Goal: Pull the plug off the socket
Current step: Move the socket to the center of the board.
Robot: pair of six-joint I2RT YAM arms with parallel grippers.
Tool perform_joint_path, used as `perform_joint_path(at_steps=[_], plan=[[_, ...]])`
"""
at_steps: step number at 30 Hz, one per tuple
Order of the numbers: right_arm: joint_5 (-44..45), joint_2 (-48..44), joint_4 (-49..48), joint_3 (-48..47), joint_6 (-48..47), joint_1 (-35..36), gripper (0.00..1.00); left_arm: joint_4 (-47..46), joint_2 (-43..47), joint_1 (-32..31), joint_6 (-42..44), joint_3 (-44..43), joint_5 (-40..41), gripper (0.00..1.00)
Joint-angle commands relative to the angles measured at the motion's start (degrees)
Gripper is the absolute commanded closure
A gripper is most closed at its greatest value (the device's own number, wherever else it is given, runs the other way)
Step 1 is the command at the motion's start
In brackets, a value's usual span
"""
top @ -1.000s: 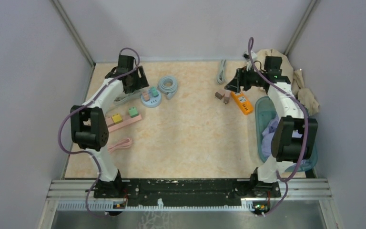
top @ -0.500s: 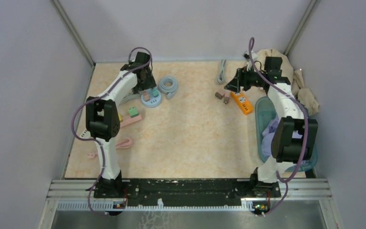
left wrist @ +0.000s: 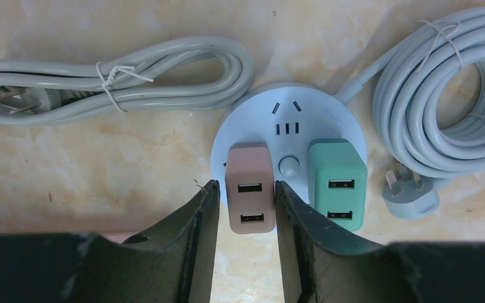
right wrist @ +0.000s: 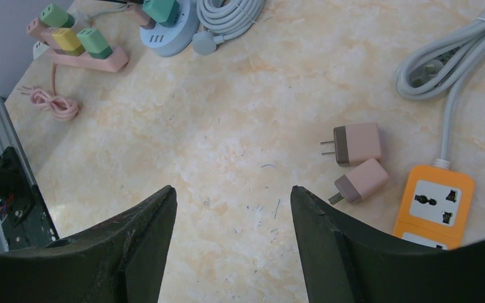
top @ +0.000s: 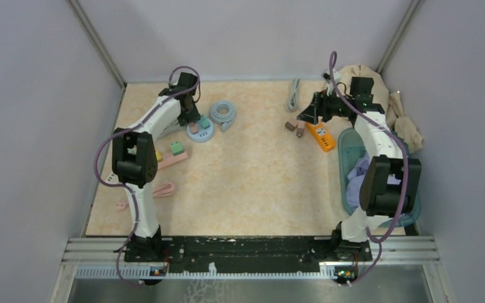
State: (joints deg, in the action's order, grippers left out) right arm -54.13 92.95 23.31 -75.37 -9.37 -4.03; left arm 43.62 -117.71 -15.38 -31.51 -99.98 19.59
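A round pale-blue socket (left wrist: 290, 104) lies at the back left of the table (top: 200, 134). A pink plug (left wrist: 249, 189) and a green plug (left wrist: 338, 183) stand in it. My left gripper (left wrist: 246, 186) is down over the socket (top: 192, 120), and its jaws straddle the pink plug. The right finger (left wrist: 290, 214) touches the plug's side. A thin gap shows at the left finger (left wrist: 202, 214). My right gripper (right wrist: 232, 189) is open and empty, and hovers at the back right (top: 306, 115).
A coiled grey cable (left wrist: 442, 113) lies right of the socket and a tied grey cord (left wrist: 113, 79) left of it. Two loose pink plugs (right wrist: 357, 143) and an orange power strip (right wrist: 432, 205) lie under the right arm. A pink strip (top: 164, 159) and a teal basket (top: 347, 151) are nearby.
My left arm has come down a little over the round socket, its jaws now around the pink plug. The right arm has barely moved.
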Motion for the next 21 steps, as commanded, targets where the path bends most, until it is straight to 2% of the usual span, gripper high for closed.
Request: perform_joint_path(at_steps=[1,10,12,14,21], plan=[[-1.15,-3.09,-2.17,0.05,0.05,-0.10,0.34,-4.10,3.13,0.17,1.22,3.12,-1.58,0.58],[-1.33,-3.21,-2.37,0.22,0.14,-0.17,0.34,-1.75,1.09,0.17,0.81,2.40,-1.25,0.57],[-1.41,-3.29,-2.38,0.29,0.30,-0.10,0.34,-1.86,1.16,0.13,0.90,2.63,-2.55,0.63],[-1.48,-3.38,-2.45,0.39,0.36,-0.08,0.34,-2.03,1.23,0.08,1.41,2.99,-4.19,0.74],[-1.74,-3.78,-2.32,0.42,0.49,-0.15,0.34,-2.93,4.54,-0.93,2.78,6.80,-8.05,0.82]])
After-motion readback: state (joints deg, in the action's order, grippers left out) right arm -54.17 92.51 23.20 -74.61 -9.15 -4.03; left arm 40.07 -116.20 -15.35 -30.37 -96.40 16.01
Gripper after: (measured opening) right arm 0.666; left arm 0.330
